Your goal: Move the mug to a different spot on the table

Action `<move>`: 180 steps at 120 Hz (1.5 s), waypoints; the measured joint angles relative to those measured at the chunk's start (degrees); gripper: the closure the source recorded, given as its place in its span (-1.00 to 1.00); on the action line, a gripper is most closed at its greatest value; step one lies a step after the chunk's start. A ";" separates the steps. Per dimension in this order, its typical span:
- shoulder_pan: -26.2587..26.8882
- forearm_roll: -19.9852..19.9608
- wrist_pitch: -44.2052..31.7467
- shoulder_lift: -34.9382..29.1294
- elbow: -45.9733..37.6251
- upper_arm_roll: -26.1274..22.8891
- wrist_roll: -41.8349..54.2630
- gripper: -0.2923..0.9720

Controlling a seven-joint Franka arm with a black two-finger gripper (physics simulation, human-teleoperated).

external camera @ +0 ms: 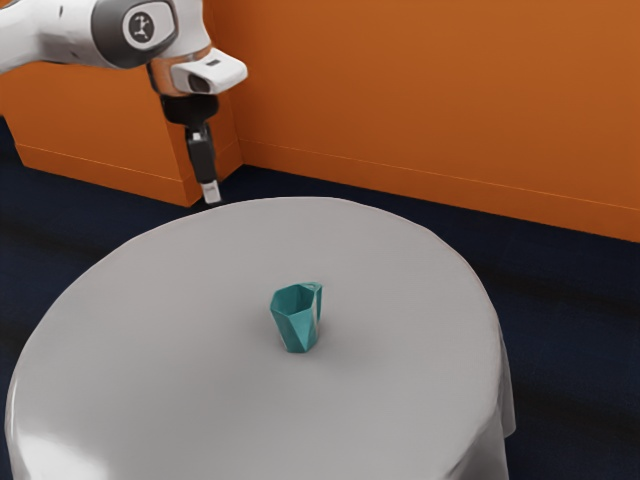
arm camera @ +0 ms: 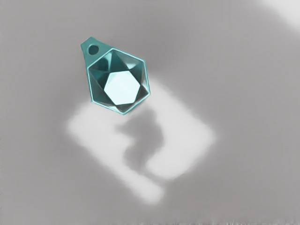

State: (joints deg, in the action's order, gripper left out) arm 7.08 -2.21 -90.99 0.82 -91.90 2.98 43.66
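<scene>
1. Gripper (external camera: 210,190): black, points straight down, hangs in the air over the table's far edge, the edge next to the orange wall, toward the exterior view's left. Seen edge-on from the side cam, so can't tell if it's wide or narrow. Nothing held, nothing touching it.
2. Arm (external camera: 100,30): white and grey, comes in from the exterior view's upper left. The wrist bends down to the gripper.
3. Mug (external camera: 297,317): teal, faceted, upright w/ mouth up, standing on the table approx. at its middle. It's well apart from the gripper, nearer the table's front edge than the gripper is, and toward the exterior view's right of it.
4. Mug handle (external camera: 315,290): on the side of the mug facing the table's far edge and the exterior view's right.
5. Wrist cam looks down into the mug (arm camera: 119,84): six-sided rim, dark teal inner walls, pale flat bottom. The handle (arm camera: 93,48) shows as a small tab w/ a round hole.
6. Table (external camera: 150,330): round, covered by a light grey cloth that drapes over the edges.
7. Wrist cam, table (arm camera: 243,70): a bright patch (arm camera: 187,140) lies just beside the mug, w/ a dark shadow (arm camera: 145,136) inside it.
8. Surroundings: orange wall (external camera: 450,90) behind the table, dark floor (external camera: 570,300) around it.
</scene>
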 joint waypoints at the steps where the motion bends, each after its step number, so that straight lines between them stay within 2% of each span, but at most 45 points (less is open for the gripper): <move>1: -0.04 0.00 0.00 0.00 0.00 0.00 0.06 -0.54; 41: -1.24 -0.21 0.02 0.53 0.40 -0.03 1.61 -0.54; 83: 1.69 -1.62 -1.11 7.36 4.15 -0.20 -7.83 -0.54; 118: 2.97 -2.86 -8.15 13.81 4.40 -0.19 -16.04 -0.54; 161: 3.06 -3.69 -12.75 16.67 4.00 -0.18 -22.67 -0.54; 180: 3.08 -4.90 -18.50 19.65 1.87 -0.17 -24.89 -0.54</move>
State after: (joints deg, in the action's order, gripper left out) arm 10.16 -7.10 -109.49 20.47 -90.03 2.81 18.78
